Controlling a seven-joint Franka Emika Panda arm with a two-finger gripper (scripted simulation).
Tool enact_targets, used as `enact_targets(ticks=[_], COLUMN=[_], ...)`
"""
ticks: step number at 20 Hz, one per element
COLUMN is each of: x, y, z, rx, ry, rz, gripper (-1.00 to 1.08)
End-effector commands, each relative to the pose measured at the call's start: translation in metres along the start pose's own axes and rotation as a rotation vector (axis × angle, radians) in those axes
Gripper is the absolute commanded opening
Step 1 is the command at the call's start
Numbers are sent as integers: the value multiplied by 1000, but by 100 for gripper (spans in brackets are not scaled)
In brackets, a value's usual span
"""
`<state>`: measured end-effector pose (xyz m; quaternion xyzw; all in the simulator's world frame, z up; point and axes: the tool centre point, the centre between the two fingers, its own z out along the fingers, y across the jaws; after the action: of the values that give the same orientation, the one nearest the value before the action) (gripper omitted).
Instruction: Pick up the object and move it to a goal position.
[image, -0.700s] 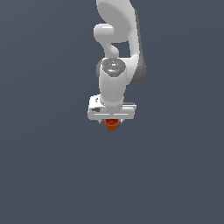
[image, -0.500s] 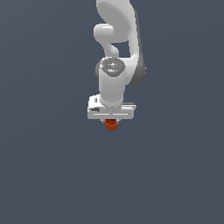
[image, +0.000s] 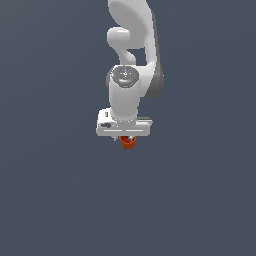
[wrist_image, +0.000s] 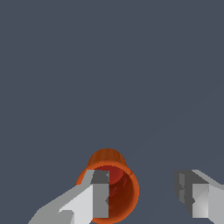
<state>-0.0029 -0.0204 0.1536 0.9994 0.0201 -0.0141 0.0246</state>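
The object (wrist_image: 114, 191) is a small orange-red ribbed cup, seen from above in the wrist view with its open mouth facing the camera. My gripper (wrist_image: 146, 197) is open, its fingers wide apart. One finger (wrist_image: 99, 194) overlaps the cup's mouth, and the other finger (wrist_image: 194, 197) stands well off to the side, apart from the cup. In the exterior view the object (image: 128, 144) peeks out just under the white hand, with my gripper (image: 127, 138) directly above it. Only a small part of the cup is hidden there by the hand.
The white arm (image: 131, 60) rises straight above the hand in the exterior view. A plain dark grey-blue surface (image: 60, 200) surrounds everything, with no other objects or edges visible.
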Motion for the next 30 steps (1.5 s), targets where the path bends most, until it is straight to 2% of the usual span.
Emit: enact_targets(ticks=[1, 6, 10, 21, 26, 30], x=[-1, -5, -9, -24, -27, -28], y=[-1, -4, -7, -10, -9, -8], z=[2, 10, 20, 47, 53, 56], rx=[-8, -40, -77, -199, -231, -246], ry=[-10, -50, -101, -299, -362, -392], rz=[-27, -129, -253, -670, -784, -835], gripper=[28, 28, 28, 28, 28, 28])
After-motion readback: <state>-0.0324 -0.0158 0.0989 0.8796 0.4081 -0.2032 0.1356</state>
